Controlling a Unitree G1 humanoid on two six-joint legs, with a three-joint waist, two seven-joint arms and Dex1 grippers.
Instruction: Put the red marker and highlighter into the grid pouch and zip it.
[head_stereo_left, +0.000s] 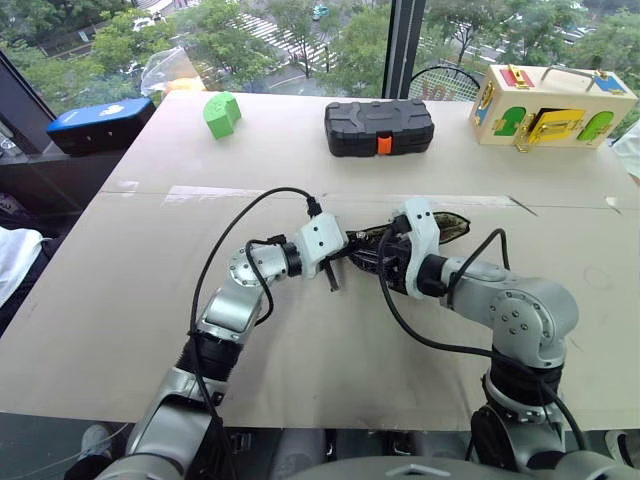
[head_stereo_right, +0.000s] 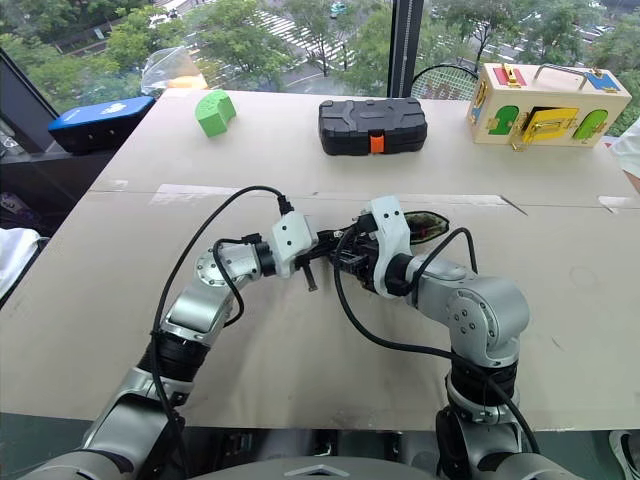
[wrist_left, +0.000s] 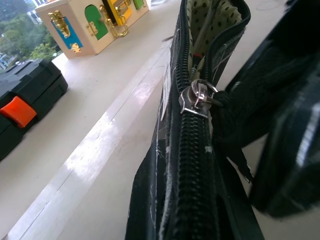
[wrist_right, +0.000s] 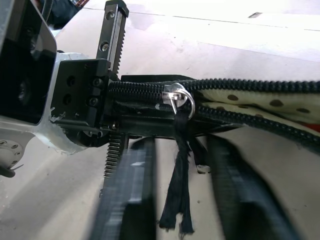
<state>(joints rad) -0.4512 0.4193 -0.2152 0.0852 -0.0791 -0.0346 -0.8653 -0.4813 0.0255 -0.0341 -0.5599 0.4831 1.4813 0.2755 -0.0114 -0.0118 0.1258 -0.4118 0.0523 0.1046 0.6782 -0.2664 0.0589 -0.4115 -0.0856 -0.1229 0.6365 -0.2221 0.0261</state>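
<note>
Silver arms, white wrists, black cables
Left gripper (wrist_right: 107, 95): black toothed fingers on a black screwed plate.

A table (head_stereo_left: 300, 330) runs from the near edge to a far window. Along its far side, from left to right, sit a small block (head_stereo_left: 221, 113), a hard case (head_stereo_left: 378, 127) and, at the far right corner, a latch box (head_stereo_left: 550, 105). In the middle of the table, nearer than these, the grid pouch (head_stereo_left: 440, 228) lies between the left gripper (head_stereo_left: 334, 262) at its left end and the right gripper (head_stereo_left: 385, 256) just beside it.
</note>
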